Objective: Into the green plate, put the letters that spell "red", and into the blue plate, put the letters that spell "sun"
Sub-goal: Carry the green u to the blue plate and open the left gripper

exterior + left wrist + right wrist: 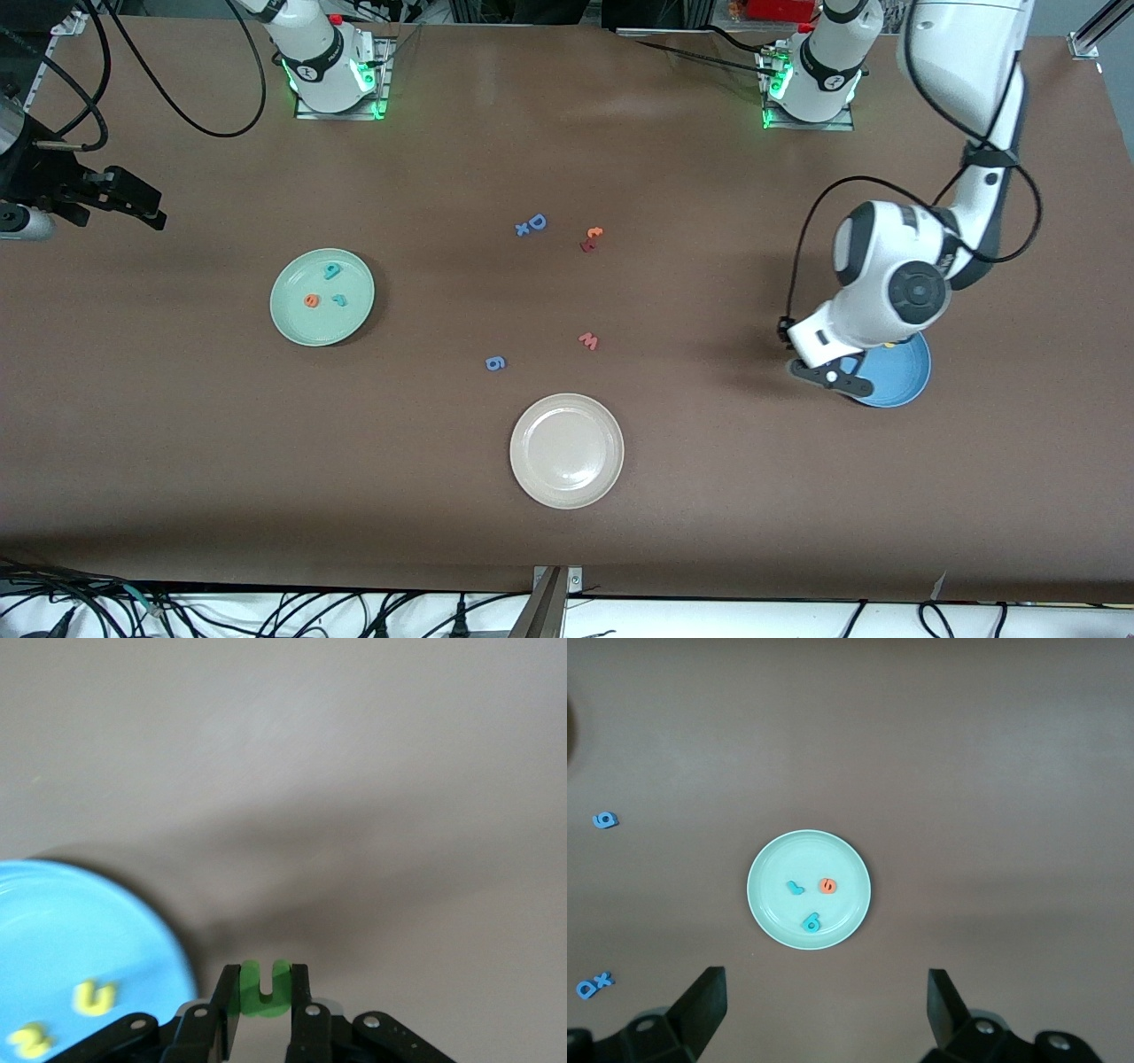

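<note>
My left gripper (266, 973) is shut on the green "n" (256, 985), held a hand's breadth above the table beside the rim of the blue plate (80, 939). A yellow "u" (96, 997) and a yellow "s" (31, 1041) lie in that plate. In the front view the left gripper (830, 374) and its arm cover part of the blue plate (904, 377). The green plate (321, 328) holds the teal "d" (332, 271), the orange "e" (311, 301) and the teal "r" (339, 300). My right gripper (826, 1001) hangs open and empty, high up, at the right arm's end of the table.
A cream-white plate (567, 483) sits nearest the front camera. Loose letters lie mid-table: a blue "D" with an "x" (532, 225), a small red-orange pair (591, 239), a red "w" (588, 341) and a blue "g" (495, 362).
</note>
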`<state>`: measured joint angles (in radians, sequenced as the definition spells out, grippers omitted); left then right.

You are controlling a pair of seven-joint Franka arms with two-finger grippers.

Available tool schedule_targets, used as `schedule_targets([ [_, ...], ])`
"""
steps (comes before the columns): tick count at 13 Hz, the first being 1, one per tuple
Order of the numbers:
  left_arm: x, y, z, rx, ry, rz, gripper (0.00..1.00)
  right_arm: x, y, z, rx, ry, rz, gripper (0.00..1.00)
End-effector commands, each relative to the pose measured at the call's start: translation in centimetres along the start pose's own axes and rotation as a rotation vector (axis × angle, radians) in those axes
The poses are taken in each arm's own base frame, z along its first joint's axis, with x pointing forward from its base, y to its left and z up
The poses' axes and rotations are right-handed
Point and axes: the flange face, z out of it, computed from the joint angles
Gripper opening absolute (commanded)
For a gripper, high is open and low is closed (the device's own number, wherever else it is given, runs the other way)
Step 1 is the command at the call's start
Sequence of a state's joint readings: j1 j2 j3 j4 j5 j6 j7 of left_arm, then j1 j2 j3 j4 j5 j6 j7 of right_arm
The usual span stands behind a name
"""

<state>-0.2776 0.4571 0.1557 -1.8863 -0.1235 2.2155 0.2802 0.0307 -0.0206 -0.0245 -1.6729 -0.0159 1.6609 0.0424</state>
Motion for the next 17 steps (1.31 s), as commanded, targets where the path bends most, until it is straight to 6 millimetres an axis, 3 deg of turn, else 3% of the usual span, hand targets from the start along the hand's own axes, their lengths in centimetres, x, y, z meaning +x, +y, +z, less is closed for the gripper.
schedule_targets([
  [1, -2.7, -3.8, 0.9, -0.013, -0.026, 0.099, 0.26, 0.2, 0.0, -0.6, -0.017, 0.001, -0.017, 1.0],
  [6, -4.3, -9.2, 2.7, 0.063, -0.071, 0.148, 0.29, 0.2, 0.0, -0.6, -0.017, 0.001, -0.017, 1.0],
  [9, -5.0, -9.4, 5.7, 0.064, -0.088, 0.148, 0.3, 0.3, 0.0, -0.5, -0.015, -0.002, -0.017, 1.0],
  [13, -6.1, -9.7, 7.3, 0.051, -0.114, 0.137, 0.32, 0.3, -0.1, -0.5, -0.015, -0.002, -0.019, 1.0],
  [15, -6.1, -10.0, 6.4, 0.049, -0.112, 0.132, 0.4, 0.2, -0.1, -0.5, -0.015, -0.003, -0.02, 1.0],
  [17, -5.4, -9.6, 2.4, 0.059, -0.07, 0.134, 0.52, 0.2, -0.1, -0.5, -0.014, -0.003, -0.02, 1.0],
])
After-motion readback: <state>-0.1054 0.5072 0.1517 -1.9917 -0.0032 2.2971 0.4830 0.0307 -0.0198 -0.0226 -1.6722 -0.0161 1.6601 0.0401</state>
